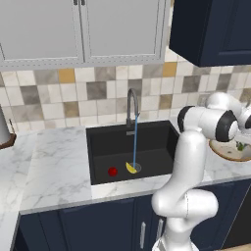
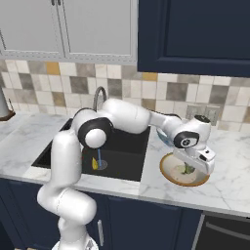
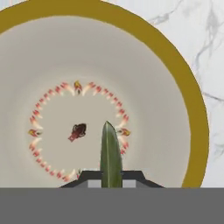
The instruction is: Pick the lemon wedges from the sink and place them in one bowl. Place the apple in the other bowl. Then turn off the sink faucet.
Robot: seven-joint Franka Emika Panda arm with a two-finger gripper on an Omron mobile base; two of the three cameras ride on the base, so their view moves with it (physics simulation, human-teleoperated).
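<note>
My gripper [image 2: 188, 169] hangs low over the shallow tan-rimmed bowl [image 2: 168, 177], on the counter right of the sink [image 1: 152, 142]. It is shut on the darker olive lemon wedge [image 3: 110, 151], which stands on edge between the fingertips above the bowl's cream inside [image 3: 166, 109]. The bright yellow wedge [image 1: 131, 168] and the red apple [image 1: 112, 171] lie on the sink floor near the drain. Water runs in a thin blue stream [image 1: 135, 142] from the gooseneck faucet [image 1: 131, 104]. Behind my forearm only a sliver of the pale blue bowl [image 2: 162, 138] shows.
Marble counter [image 1: 54, 166] stretches left of the sink, with a dark-based object at its far left edge [image 1: 4, 135]. Wall cabinets hang overhead and a tiled backsplash runs behind the faucet. My own arm crosses above the sink's right side.
</note>
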